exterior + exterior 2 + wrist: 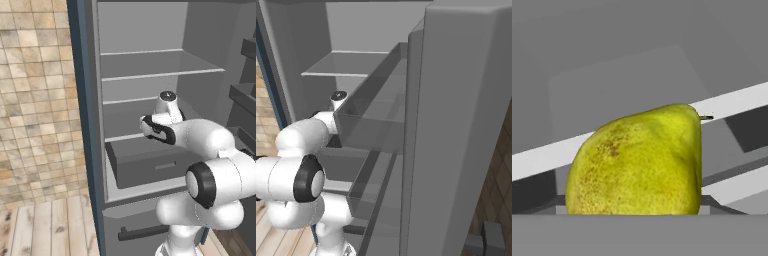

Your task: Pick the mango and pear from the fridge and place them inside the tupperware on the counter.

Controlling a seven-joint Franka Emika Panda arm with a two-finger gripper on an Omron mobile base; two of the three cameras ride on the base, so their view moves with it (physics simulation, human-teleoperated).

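The fridge (150, 65) stood open, dark blue-grey along its outer edge and grey inside, with pale shelves (160, 75) stacked across the compartment and a grey drawer (150, 167) pulled partly out below them. To the left of it ran a wall of beige and tan tiles (35, 100), and a pale wooden plank floor (45, 225) lay at the near left. In the right base view the open door (466, 125) rose close on the right, its grey racks (373, 117) jutting toward the compartment.

The white arm (200, 140) reached forward from the near right into the fridge at about the height of the shelf above the drawer, its wrist turned toward the interior.

The pear (637, 165) sat very close in front of the hand camera, yellow-green with brown speckling on its left flank. In that view its long axis lay tilted, the broad rounded end low at the left and the narrower end raised to the right, where a short dark stem (706, 117) pointed right. A pale shelf edge (542, 157) crossed behind it on a slant, with grey fridge wall beyond.

The fingers were hidden from sight, so whether they were apart, together or clamped on the pear could not be told.
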